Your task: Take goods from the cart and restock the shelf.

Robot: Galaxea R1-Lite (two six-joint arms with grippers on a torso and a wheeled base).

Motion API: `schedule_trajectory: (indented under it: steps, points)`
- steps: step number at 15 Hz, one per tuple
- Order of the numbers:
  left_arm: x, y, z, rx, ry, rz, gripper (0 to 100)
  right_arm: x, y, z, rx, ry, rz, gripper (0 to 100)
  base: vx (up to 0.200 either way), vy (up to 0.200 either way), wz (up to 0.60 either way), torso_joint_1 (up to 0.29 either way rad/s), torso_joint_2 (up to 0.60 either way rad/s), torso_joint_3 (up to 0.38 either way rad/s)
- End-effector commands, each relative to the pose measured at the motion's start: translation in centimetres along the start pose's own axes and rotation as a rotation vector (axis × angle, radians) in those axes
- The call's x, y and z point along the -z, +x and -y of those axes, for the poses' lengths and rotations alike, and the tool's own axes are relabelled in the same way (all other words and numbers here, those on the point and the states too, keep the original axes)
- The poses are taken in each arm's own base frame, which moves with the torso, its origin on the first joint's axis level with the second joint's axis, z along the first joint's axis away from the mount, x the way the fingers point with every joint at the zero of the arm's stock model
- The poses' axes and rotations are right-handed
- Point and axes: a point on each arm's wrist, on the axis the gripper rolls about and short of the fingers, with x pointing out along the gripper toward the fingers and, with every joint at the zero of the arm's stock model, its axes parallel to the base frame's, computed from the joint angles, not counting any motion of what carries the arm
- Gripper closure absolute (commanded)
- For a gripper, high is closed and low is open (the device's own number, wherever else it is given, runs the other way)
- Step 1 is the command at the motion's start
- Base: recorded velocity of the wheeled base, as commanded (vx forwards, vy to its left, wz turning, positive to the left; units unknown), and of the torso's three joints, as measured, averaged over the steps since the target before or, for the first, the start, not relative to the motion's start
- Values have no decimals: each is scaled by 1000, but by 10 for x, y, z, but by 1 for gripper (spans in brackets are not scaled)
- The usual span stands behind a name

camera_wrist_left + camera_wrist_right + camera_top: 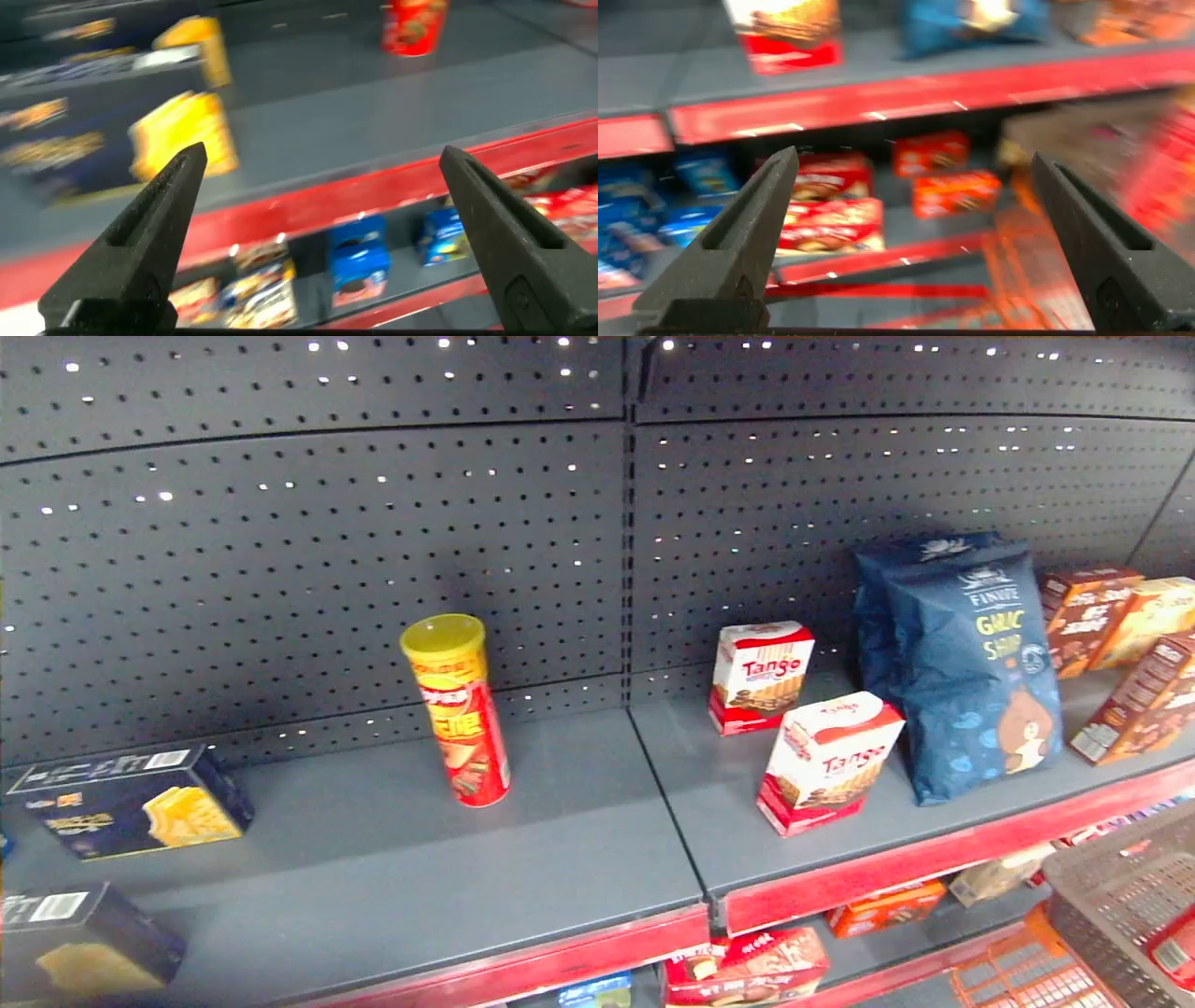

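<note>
Ahead of left hand (322, 154) and right hand (915, 157), shelf (560, 840); both hands spread, empty. In cart (1111, 887), goods (1178, 947) likely light, stiff cartons: pinch flat sides.

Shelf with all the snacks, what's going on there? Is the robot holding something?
The robot faces a store shelf that it is meant to restock. It holds nothing right now: the left tool and the right tool are both open and empty. A red can, two red-and-white boxes and a blue bag stand on the shelf. A grey basket sits low on the robot's right.
</note>
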Motion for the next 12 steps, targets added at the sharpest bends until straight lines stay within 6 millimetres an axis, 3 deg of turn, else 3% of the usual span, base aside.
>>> schedule_trajectory:
  steps: [1,12]
  points:
    - [0,0,0,0,0,0,0,0,0,0,0,-1,1,0,0,0,-600,2,2,2]
    - [0,0,0,0,0,0,0,0,0,0,0,-1,3,0,0,0,-600,3,0,3]
